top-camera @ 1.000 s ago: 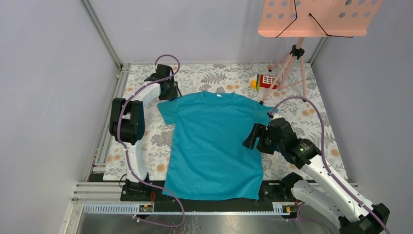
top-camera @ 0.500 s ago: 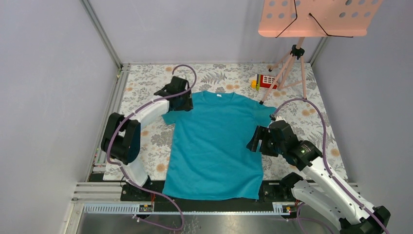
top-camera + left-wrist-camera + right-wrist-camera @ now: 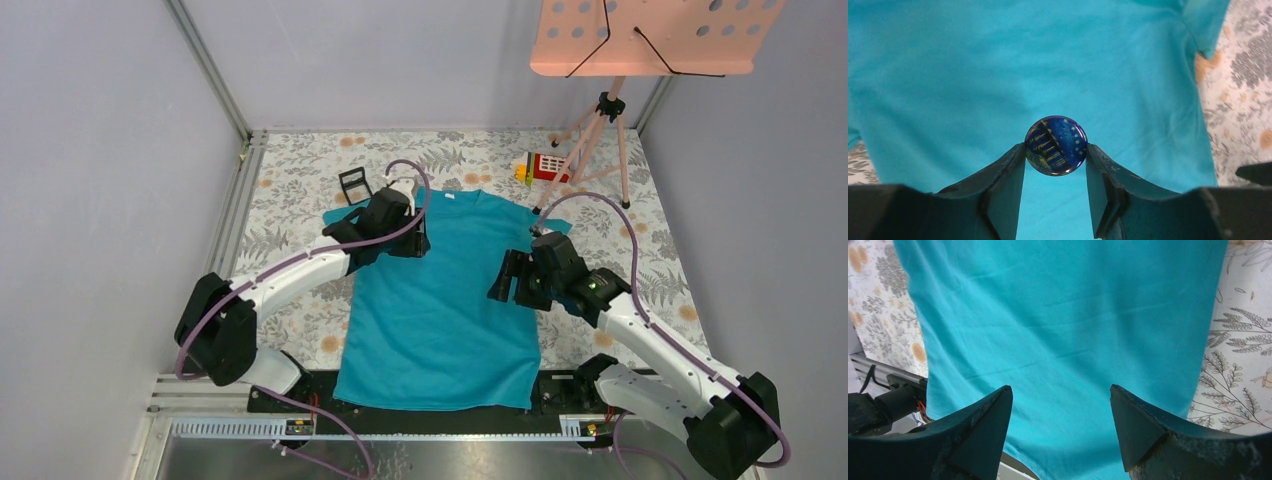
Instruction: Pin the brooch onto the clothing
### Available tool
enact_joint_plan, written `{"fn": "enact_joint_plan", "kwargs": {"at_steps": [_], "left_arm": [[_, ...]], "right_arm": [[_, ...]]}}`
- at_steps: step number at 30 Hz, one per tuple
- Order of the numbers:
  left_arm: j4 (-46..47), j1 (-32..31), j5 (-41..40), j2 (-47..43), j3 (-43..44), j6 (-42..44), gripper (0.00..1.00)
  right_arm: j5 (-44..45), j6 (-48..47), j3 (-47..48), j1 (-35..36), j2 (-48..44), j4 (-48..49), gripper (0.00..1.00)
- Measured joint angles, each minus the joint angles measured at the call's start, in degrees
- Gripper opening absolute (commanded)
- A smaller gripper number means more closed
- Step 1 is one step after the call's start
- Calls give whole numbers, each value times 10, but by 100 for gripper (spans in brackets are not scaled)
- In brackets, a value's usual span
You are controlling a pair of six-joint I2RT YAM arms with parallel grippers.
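Note:
The teal T-shirt (image 3: 440,290) lies flat on the floral table, neck label at the far end. My left gripper (image 3: 412,240) hangs over the shirt's upper left chest, shut on the brooch (image 3: 1056,145), a small round dark-blue disc with yellow marks, held by its edges between the fingertips above the cloth (image 3: 998,75). The brooch is hidden in the top view. My right gripper (image 3: 503,280) is open and empty over the shirt's right side; in the right wrist view its jaws stand wide apart above the cloth (image 3: 1063,330).
A small black square frame (image 3: 354,183) stands on the table beyond the shirt's left sleeve. A red and yellow toy (image 3: 542,165) lies at the back right beside the legs of a pink music stand (image 3: 600,130). The table's front rail (image 3: 430,425) runs below the shirt hem.
My left arm has swung from the back left near the black frame to over the shirt's upper chest. My right gripper has shifted slightly left and farther onto the shirt.

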Motion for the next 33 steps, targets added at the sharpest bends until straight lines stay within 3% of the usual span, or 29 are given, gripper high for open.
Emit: {"fn": "enact_joint_plan", "kwargs": {"at_steps": [14, 23, 33], "left_arm": [[94, -94, 64, -76, -107, 51, 45], [170, -126, 103, -124, -188, 72, 45], [213, -155, 129, -129, -202, 95, 44]], "right_arm": [[-86, 17, -6, -57, -21, 40, 75], [-192, 68, -34, -73, 3, 126, 59], [-271, 102, -38, -68, 40, 198, 49]]}}
